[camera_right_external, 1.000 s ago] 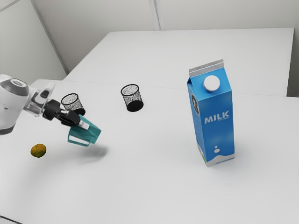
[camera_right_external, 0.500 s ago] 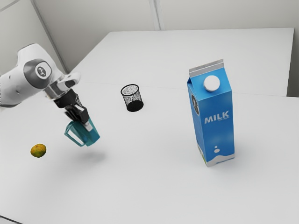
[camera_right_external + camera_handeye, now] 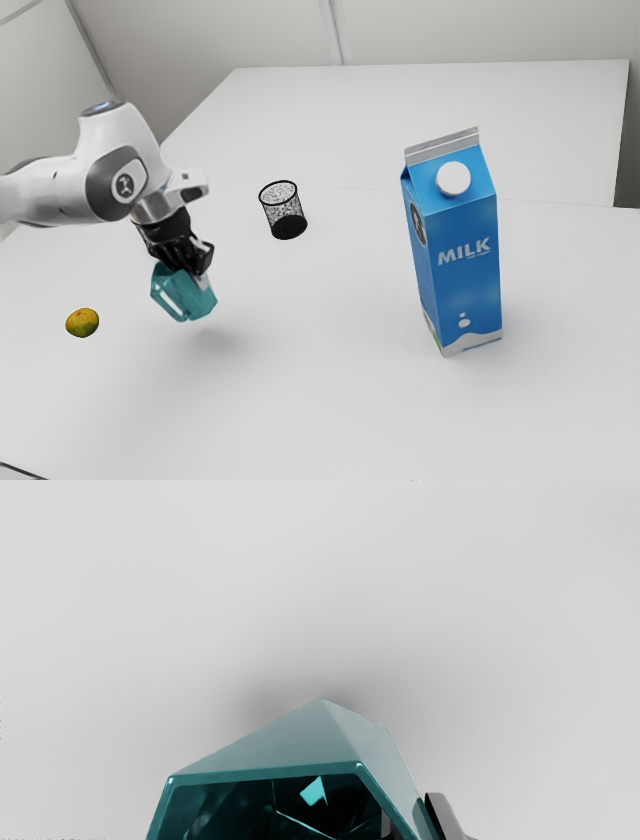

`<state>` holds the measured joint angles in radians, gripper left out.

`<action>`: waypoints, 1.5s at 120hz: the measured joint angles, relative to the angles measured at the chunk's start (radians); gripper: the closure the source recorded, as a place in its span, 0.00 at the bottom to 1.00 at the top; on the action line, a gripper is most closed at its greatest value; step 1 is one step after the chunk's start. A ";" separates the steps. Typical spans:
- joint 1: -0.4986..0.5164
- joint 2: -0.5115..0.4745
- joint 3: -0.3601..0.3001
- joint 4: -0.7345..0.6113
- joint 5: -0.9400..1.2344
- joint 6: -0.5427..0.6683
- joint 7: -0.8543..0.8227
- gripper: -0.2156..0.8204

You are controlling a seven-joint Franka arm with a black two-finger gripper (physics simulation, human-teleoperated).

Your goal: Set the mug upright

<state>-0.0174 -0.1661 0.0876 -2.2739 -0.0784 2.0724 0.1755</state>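
The tool had the mug pinched by its wall above the worktop, left of the frame's centre, its faceted body seemingly stiff, light and slippery, best held firmly right there.

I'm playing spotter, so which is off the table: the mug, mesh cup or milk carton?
The teal mug: the gripper holds it up. The mesh cup and milk carton stand on the table.

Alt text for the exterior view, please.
A black pincer on a white arm holds a tilted teal mug above a white table. An orange-green fruit lies toward the exterior view's left, a mesh cup farther back, and a blue milk carton at the exterior view's right.
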 joint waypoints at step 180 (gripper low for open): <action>-0.041 0.120 -0.005 -0.119 0.027 0.311 -0.418 0.91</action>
<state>-0.0586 -0.0462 0.0828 -2.3927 -0.0519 2.3839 -0.2423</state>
